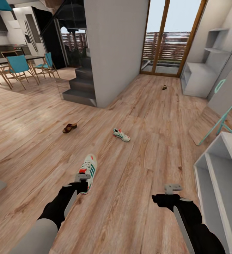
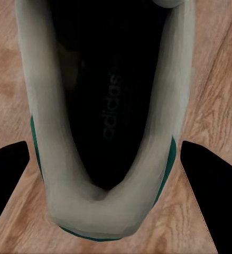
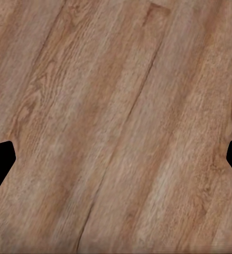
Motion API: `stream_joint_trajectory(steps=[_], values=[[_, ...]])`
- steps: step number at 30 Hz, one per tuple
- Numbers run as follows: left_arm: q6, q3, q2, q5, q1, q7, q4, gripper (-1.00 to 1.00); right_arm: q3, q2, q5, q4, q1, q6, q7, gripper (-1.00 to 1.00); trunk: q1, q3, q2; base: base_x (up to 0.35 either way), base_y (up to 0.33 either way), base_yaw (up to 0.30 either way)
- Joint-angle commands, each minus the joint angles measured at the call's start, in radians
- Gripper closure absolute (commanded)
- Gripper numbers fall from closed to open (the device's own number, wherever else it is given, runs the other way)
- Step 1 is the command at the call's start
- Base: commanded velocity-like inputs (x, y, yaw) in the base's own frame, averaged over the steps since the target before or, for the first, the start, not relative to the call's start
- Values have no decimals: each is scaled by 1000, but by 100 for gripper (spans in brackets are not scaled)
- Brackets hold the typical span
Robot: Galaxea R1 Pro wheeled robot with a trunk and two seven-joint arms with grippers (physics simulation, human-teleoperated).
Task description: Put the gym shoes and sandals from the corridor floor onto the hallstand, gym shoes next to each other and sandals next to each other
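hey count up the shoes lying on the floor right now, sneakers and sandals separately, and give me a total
Sneakers: 1, farther out; the other is in the left hand
Sandals: 2, one to the left, one small and dark near the glass door
Total: 3 on the floor

White gym shoes (image 1: 88, 171) (image 1: 121, 134) w/ green stripes, red-orange tongues; near one's lining black (image 2: 113, 95). Dark-brown sandals (image 1: 69, 128) (image 1: 164, 87), tan footbed. Light-brown wood-grain corridor floor (image 1: 147, 148). Pale grey-white hallstand (image 1: 223, 176). Teal chairs (image 1: 19, 65).
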Motion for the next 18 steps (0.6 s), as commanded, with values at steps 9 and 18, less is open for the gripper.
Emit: stream_joint_trajectory(steps=[9,18], values=[[0,0,0,-1,1,-1,0,100,0,0,-1,0,0,0,0,-100,-35,28,63,0,0,-36],[0,-1,0,-1,3,-2,-1,100,0,1,0,0,0,0,0,-100,-38,31,70,113,0,-13]])
